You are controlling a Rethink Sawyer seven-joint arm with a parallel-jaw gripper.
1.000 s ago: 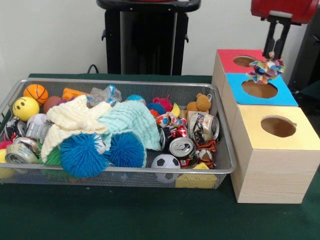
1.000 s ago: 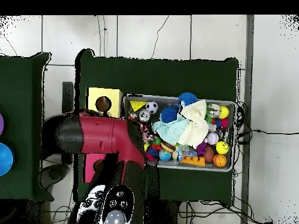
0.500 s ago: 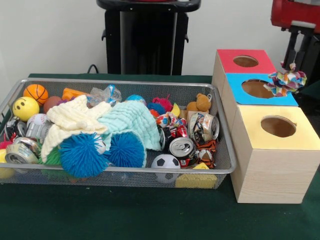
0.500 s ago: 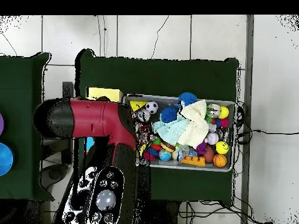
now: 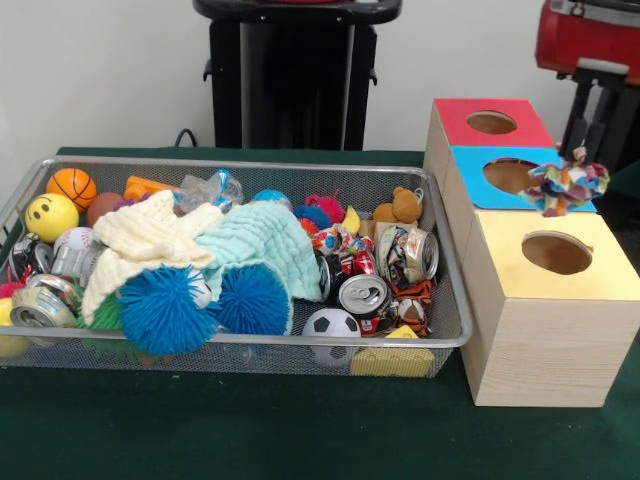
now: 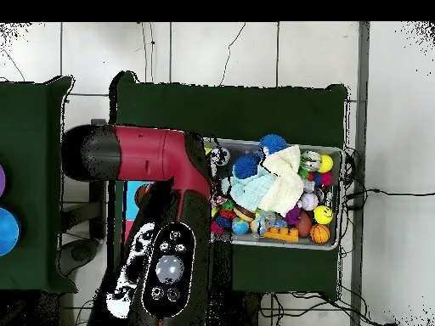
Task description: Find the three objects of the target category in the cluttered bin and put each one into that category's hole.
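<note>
- Gripper (image 5: 592, 165): closed on a scrunchie (image 5: 566, 185), which is held over the right edge of the blue box (image 5: 470, 172).
- Boxes: red (image 5: 450, 118), blue and yellow (image 5: 505, 245) tops are lined up beside the bin (image 5: 455, 335).
- Arm (image 6: 153, 170): the boxes are covered by it from overhead.

even indoor light, soft shadows, mild softness in both views

the front view is evenly and fairly brightly lit from above; the wire bin (image 5: 455, 300) casts only a faint shadow on the green counter (image 5: 300, 430), the crushed soda can (image 5: 362, 296) shows small glints, and the white wall (image 5: 110, 70) is flat without glare. the multicoloured scrunchie (image 5: 566, 184) looks slightly smeared. in the overhead view the red arm (image 6: 157, 165) carries a soft sheen and the bin's contents are hard to resolve.
</note>
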